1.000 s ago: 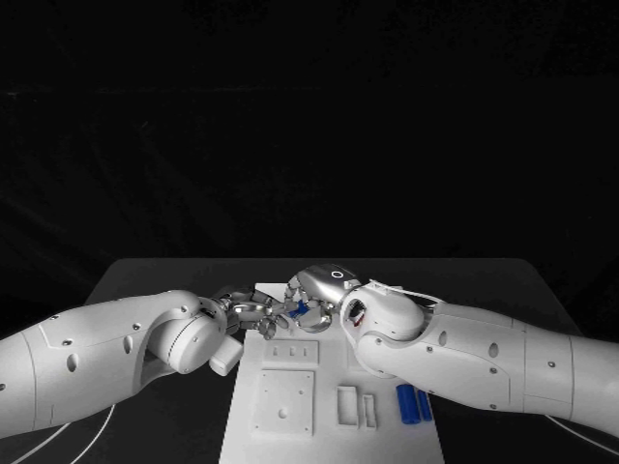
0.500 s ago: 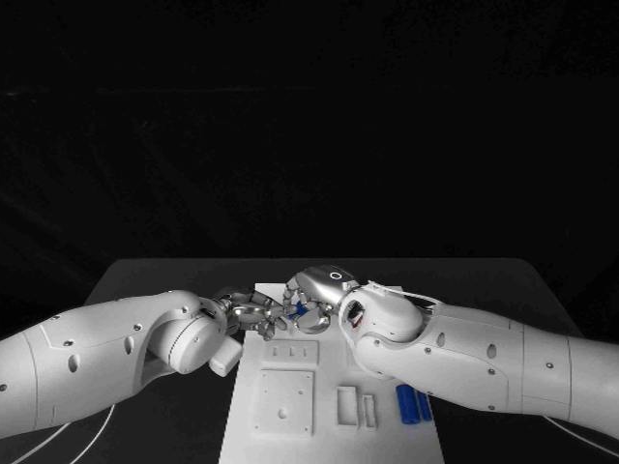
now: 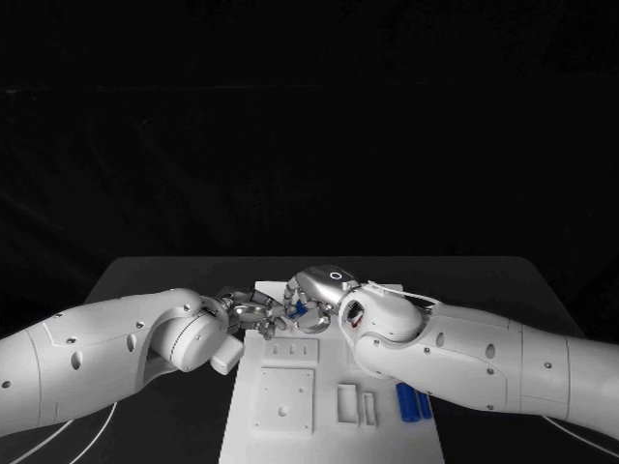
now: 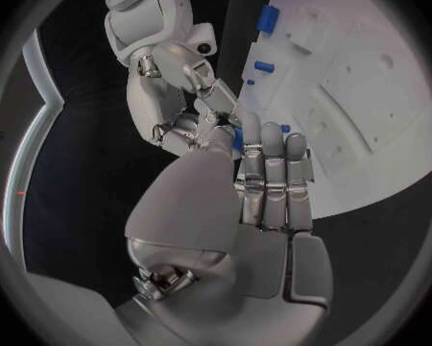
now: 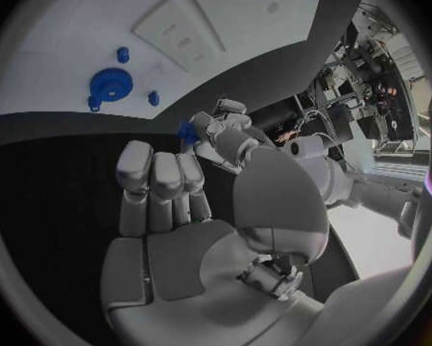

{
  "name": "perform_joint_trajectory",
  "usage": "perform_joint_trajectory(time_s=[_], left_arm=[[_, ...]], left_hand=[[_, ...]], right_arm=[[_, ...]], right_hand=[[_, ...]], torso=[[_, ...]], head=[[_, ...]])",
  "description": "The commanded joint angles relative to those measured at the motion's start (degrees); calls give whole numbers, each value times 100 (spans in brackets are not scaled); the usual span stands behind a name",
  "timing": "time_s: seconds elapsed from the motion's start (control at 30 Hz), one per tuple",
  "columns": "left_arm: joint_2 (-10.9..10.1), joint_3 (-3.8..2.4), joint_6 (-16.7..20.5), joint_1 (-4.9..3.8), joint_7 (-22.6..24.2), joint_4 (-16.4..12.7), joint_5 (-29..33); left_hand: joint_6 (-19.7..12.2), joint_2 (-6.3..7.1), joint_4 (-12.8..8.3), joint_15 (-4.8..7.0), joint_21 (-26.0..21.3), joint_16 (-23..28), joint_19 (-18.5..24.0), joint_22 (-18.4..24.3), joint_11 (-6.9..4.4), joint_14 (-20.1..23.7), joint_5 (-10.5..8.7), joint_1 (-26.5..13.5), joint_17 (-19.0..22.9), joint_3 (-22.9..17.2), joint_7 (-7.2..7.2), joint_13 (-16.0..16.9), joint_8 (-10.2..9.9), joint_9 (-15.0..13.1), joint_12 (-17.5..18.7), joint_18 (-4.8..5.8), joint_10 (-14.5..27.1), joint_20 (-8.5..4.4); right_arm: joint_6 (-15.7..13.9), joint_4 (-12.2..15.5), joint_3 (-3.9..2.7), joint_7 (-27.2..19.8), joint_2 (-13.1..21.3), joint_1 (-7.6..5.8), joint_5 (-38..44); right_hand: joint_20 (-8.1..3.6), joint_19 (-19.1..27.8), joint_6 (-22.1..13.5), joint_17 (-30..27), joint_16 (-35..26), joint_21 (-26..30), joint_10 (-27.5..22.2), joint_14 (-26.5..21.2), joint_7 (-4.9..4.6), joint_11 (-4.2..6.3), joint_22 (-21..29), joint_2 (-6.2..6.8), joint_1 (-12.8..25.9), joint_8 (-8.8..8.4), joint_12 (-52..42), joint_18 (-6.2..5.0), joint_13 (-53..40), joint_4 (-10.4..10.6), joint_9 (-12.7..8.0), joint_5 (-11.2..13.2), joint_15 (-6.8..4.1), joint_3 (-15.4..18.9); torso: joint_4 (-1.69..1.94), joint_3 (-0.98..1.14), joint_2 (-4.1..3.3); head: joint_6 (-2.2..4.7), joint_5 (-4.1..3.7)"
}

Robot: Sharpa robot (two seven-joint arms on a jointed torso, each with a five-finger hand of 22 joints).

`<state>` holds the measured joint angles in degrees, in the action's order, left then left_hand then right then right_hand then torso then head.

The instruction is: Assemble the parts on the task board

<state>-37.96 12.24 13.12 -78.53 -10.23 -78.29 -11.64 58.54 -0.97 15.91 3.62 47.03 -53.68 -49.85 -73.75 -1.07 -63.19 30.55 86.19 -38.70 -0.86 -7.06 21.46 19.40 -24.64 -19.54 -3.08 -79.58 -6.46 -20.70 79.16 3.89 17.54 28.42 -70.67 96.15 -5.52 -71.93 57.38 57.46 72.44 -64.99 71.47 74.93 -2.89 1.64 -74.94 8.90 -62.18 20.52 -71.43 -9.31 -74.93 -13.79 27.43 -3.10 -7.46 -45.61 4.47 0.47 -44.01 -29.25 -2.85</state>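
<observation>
I have the black counter (image 3: 170,275) under the white task board (image 3: 327,425), and both hands meet over the board's far end, at about 12 o'clock from its middle. The left hand (image 3: 249,314) and the right hand (image 3: 316,290) come together fingertip to fingertip on one small blue part (image 3: 299,309) — it sits between them, though I cannot tell which hand truly holds it. Two blue cylinders (image 3: 413,402) lie at the board's 4 o'clock, and a blue gear (image 5: 108,84) lies flat on it too.
</observation>
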Motion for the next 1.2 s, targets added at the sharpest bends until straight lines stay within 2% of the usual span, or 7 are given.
perform_joint_trajectory(time_s=[0.03, 0.2, 0.3, 0.37, 0.43, 0.5, 1.2], left_arm=[[54, -29, -117, -24, 78, -58, 151], [54, -29, -68, -21, -13, -69, 152], [57, -29, -64, -21, -22, -67, 151], [60, -29, -57, -21, -28, -67, 151], [61, -29, -34, -21, -39, -71, 151], [61, -29, -20, -21, -43, -75, 150], [56, -29, -109, -21, 13, -117, -320]], left_hand=[[341, -54, -18, 68, 42, -107, 63, -9, -26, -20, 277, 28, -51, 61, 283, 51, 77, -123, -88, -35, -74, -294], [554, -84, -78, 228, 212, -537, 85, -98, -158, -119, 828, -87, -232, 167, 398, 300, 228, -328, -490, -16, -180, -375], [598, 324, -34, 340, 340, -891, 192, -161, -225, -42, 176, -261, -316, -1065, 454, 575, 305, -605, -919, 17, -25, -443], [515, 466, -752, 356, 521, -1094, 285, -204, -227, 17, 168, -1176, -254, -2007, 456, 747, 329, -924, -1220, 76, 190, -491], [643, 60, -2850, 360, 703, -1223, 229, -114, -213, -33, 48, -3405, -57, -3226, 474, 732, 274, -1190, -1410, 152, 112, -545], [695, -64, -3232, 380, 740, -1254, 173, -57, -235, -81, 38, -3945, 32, -3608, 481, 659, 187, -1215, -1409, 162, 101, -583], [750, 162, -3184, 409, 870, -1349, 157, 10, -247, -82, -161, -3877, 184, -3912, 476, 531, 37, -1319, -1424, 174, 84, -653]], right_arm=[[71, 19, 18, -67, -39, 38, 48], [70, 10, 19, -66, -44, 48, 48], [69, 7, 19, -64, -47, 54, 48], [73, 5, 20, -62, -51, 55, 48], [74, 6, 20, -59, -51, 57, 48], [75, 2, 20, -57, -53, 58, 48], [68, -46, 23, -50, -55, 79, -37]], right_hand=[[-41, -8, 305, 4, -29, -3, 26, -3, -179, 3, -51, -54, 9, 19, -37, -569, -63, -2, 7, -37, -32, -25], [-41, -9, 306, 4, -30, -2, 26, -2, -179, 3, -51, -57, 12, 18, -37, -569, -63, -5, 8, -40, -32, -29], [-41, -10, 306, 4, -30, -2, 26, -2, -179, 3, -50, -59, 13, 18, -36, -569, -63, -8, 8, -41, -32, -31], [-41, -10, 307, 4, -31, -1, 25, -2, -179, 3, -50, -60, 14, 18, -35, -569, -62, -9, 8, -42, -32, -32], [-41, -10, 307, 4, -31, -1, 28, -2, -179, 3, -50, -60, 14, 18, -38, -569, -65, -10, 9, -42, -32, -33], [-41, -11, 307, 4, -31, -1, 29, -2, -179, 3, -50, -61, 15, 17, -39, -569, -65, -11, 9, -43, -32, -34], [-40, -14, 311, 3, -34, 2, 27, 0, -179, 4, -48, -59, 32, 15, -36, -569, -64, -25, 11, -50, -33, -41]], torso=[[-2, -1, 1], [-4, -3, -1], [-1, 0, -1], [2, -1, 1], [2, -1, 2], [3, -1, 0], [0, 3, -3]], head=[[-11, 2], [-22, 4], [-27, 2], [-25, 0], [-26, -2], [-32, -4], [-66, -15]])
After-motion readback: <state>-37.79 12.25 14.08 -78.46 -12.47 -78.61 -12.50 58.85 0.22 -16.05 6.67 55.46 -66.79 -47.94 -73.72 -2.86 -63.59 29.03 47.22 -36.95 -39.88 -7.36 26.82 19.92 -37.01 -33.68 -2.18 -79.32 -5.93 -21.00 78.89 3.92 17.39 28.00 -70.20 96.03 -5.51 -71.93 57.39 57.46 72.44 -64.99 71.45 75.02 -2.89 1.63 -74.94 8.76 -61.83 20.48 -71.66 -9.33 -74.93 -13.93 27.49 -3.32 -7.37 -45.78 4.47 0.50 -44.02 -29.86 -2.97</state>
